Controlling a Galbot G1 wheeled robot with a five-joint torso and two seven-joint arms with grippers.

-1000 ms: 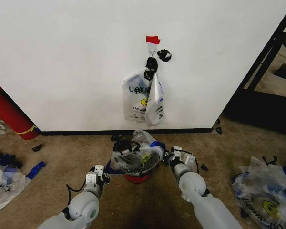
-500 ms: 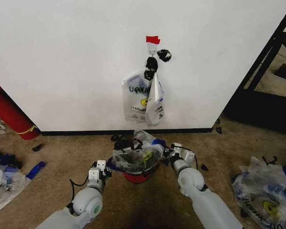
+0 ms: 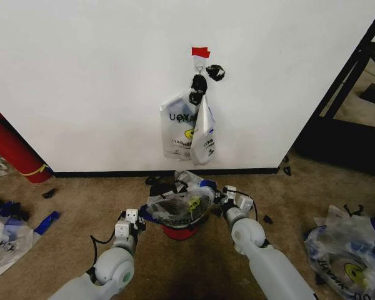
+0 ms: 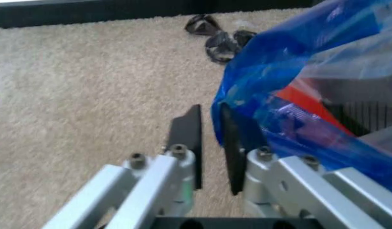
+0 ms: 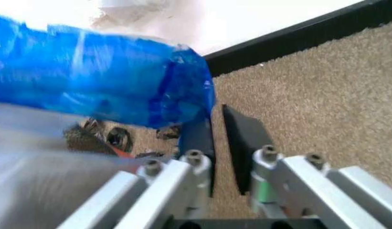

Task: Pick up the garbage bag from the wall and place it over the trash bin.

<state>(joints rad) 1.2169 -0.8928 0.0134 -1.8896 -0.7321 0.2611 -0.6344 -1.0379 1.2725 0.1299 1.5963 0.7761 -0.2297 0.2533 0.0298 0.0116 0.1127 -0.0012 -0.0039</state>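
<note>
The garbage bag (image 3: 175,206) lies spread over the small red trash bin (image 3: 180,233), whose body shows beneath it. At the bin's left side my left gripper (image 3: 137,220) is open; in the left wrist view the bag's blue handle (image 4: 279,71) lies against the outside of one finger (image 4: 233,148), with bare carpet in the gap. My right gripper (image 3: 222,202) is at the bin's right side, also open (image 5: 216,121), the blue handle (image 5: 87,71) beside it. Behind stands the white wall (image 3: 81,75) with its hook (image 3: 199,61) and red tape (image 3: 200,52).
Other printed bags (image 3: 187,128) and black knotted lumps (image 3: 200,84) hang from the hook. A red cylinder (image 3: 12,153) leans at the left. Bag heaps lie on the carpet at left (image 3: 3,234) and right (image 3: 350,250). A black frame (image 3: 356,81) stands at the right.
Both grippers have shifted slightly forward and closer to the bin. The bag's front edge sits slightly higher, showing more of the red below.
</note>
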